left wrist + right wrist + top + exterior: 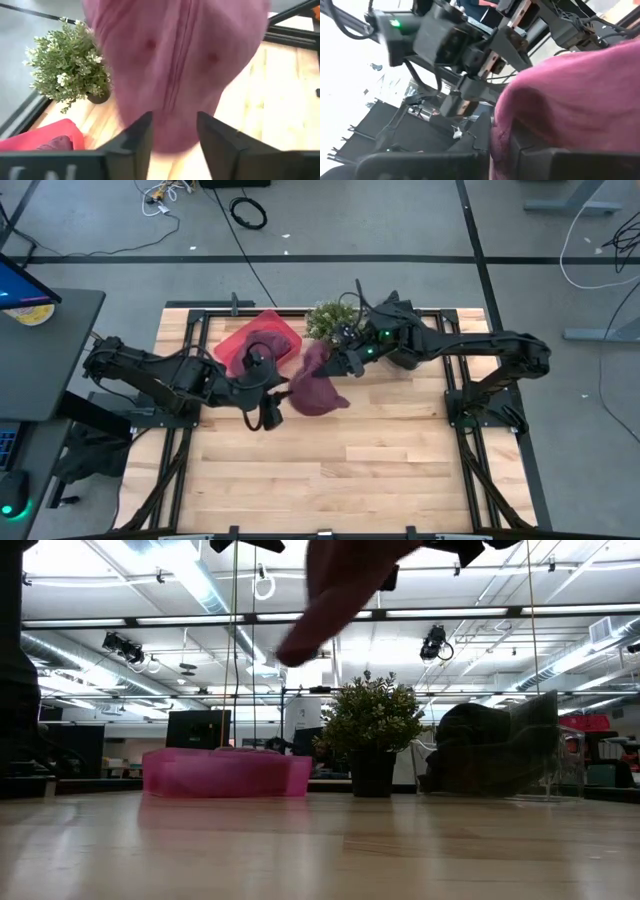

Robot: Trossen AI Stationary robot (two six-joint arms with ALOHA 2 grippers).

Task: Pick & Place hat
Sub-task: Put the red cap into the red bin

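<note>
A maroon hat (pixel 316 388) hangs in the air above the middle of the table, between my two grippers; in the low view it shows as a blurred shape (pixel 345 590) high above the board. My right gripper (pixel 336 364) comes from the right and is shut on the hat's upper part. My left gripper (pixel 280 404) stands open at the hat's left side, and the hat's crown (pixel 175 65) fills its wrist view just beyond the fingers. A second maroon hat (pixel 262 343) lies in the pink tray (pixel 232 340) at the far left. My left gripper is open; the hat's lower edge (pixel 172 142) shows in the gap between its fingers, and I cannot tell whether they touch it. My right gripper pinches a bunched fold of the hat's cloth (pixel 502 127) between its two fingers, coming level from the table's right. The hat hangs below and to the left of the fingers, clear of the table.
A small potted plant (pixel 330 320) stands at the far edge, right of the pink tray (pixel 225 772). A clear container with a dark thing in it (pixel 495 750) stands at the far right. The near half of the wooden table (pixel 330 470) is bare.
</note>
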